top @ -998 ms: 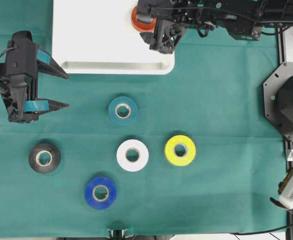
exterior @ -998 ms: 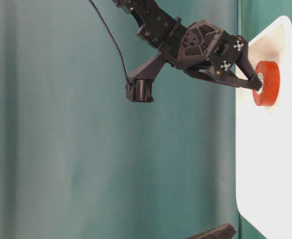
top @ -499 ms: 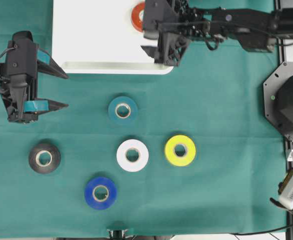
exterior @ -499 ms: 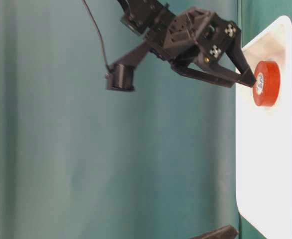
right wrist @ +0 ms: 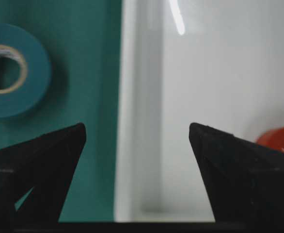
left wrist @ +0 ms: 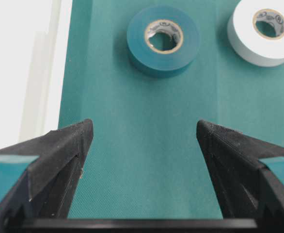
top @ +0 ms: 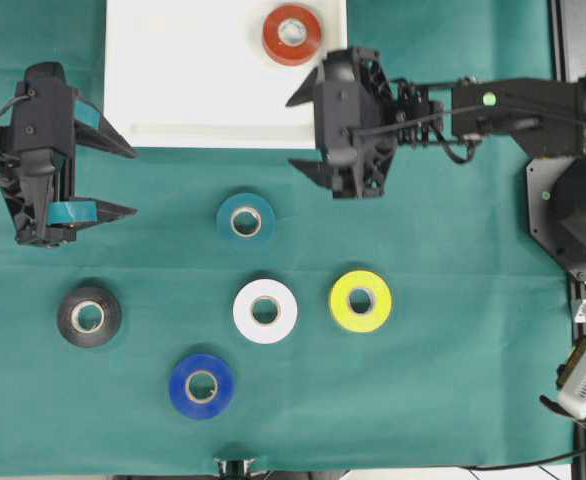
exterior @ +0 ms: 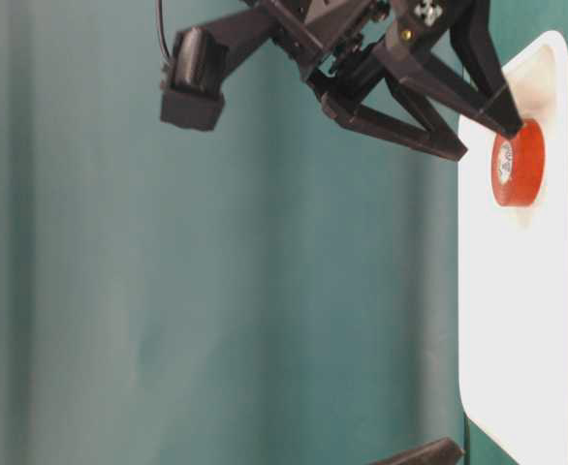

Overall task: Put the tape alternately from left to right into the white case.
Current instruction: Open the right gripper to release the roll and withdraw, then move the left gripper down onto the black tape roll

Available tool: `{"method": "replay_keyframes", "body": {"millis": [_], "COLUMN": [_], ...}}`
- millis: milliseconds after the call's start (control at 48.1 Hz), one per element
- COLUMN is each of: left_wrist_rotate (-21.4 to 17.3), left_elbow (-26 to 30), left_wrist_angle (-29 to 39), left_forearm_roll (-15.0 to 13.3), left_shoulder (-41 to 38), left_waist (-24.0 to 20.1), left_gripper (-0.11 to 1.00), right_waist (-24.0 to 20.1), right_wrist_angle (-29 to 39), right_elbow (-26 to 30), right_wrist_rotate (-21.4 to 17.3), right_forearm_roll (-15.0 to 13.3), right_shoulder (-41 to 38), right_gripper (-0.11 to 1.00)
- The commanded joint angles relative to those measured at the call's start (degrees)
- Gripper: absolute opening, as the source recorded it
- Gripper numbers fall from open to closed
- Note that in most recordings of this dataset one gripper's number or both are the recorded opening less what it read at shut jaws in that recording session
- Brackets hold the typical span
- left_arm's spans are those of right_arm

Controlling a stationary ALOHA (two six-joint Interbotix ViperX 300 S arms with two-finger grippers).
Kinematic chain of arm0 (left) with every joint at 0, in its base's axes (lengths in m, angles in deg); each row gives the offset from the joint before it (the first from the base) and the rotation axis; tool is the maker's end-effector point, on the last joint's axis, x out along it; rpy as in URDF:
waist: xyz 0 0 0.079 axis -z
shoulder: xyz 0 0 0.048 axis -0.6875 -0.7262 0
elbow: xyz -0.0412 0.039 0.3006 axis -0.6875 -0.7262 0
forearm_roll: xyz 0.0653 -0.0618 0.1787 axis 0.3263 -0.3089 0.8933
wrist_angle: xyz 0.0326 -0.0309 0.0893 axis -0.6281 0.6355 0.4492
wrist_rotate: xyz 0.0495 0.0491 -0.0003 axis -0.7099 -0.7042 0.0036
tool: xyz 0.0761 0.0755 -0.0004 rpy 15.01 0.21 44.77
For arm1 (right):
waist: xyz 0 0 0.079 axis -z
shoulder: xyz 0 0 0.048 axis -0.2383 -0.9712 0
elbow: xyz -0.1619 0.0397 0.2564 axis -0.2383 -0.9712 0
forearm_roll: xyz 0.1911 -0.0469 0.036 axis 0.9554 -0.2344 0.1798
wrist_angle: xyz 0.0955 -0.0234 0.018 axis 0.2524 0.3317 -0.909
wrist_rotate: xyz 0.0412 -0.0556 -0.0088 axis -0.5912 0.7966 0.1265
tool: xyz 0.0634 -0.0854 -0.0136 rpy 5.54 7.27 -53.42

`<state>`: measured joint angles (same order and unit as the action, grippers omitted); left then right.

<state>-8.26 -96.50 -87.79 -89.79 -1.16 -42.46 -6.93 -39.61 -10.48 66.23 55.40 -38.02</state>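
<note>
The red tape (top: 292,34) lies flat in the white case (top: 173,90), near its right end, with nothing touching it. My right gripper (top: 295,134) hangs open and empty over the case's front right corner; in the wrist view the rim (right wrist: 137,97) runs between its jaws and the red tape (right wrist: 280,138) shows at the right. On the green cloth lie the teal (top: 246,221), white (top: 265,310), yellow (top: 360,300), black (top: 89,316) and blue (top: 201,385) tape. My left gripper (top: 131,182) is open and empty, left of the teal tape (left wrist: 163,41).
A green cloth covers the table. In the table-level view the right gripper (exterior: 486,139) stands above the red tape (exterior: 519,163). A grey octagonal base (top: 573,200) sits at the right edge.
My right gripper has drawn back from the red tape towards the case's front edge, staying open. The red tape stays in the case. The left arm has not moved.
</note>
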Motion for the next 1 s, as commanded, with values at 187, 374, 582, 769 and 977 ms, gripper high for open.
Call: {"method": "replay_keyframes", "body": {"millis": [187, 374, 582, 769, 977], "left_wrist_rotate": [-0.2, -0.1, -0.1, -0.1, -0.1], "left_elbow": [1.1, 1.1, 1.1, 1.2, 1.2], "left_wrist_angle": [-0.3, -0.4, -0.4, -0.4, -0.4], "left_forearm_roll": [-0.2, -0.2, -0.2, -0.2, -0.2], "left_shoulder": [0.4, 0.4, 0.4, 0.4, 0.4], "left_waist": [0.2, 0.2, 0.2, 0.2, 0.2], "left_gripper": [0.92, 0.92, 0.92, 0.92, 0.92], "right_waist": [-4.2, -6.4, -8.0, -8.1, -8.1], "right_wrist_angle": [-1.8, -1.9, -1.9, -2.3, -2.8], "right_elbow": [-0.9, -1.5, -2.5, -2.6, -2.6], "right_wrist_rotate": [-0.1, -0.1, -0.1, -0.7, -1.5], "right_forearm_roll": [0.1, 0.2, 0.2, 0.2, 0.2], "right_shoulder": [2.7, 2.8, 2.9, 2.9, 2.8], "right_gripper": [0.72, 0.72, 0.72, 0.72, 0.72]}}
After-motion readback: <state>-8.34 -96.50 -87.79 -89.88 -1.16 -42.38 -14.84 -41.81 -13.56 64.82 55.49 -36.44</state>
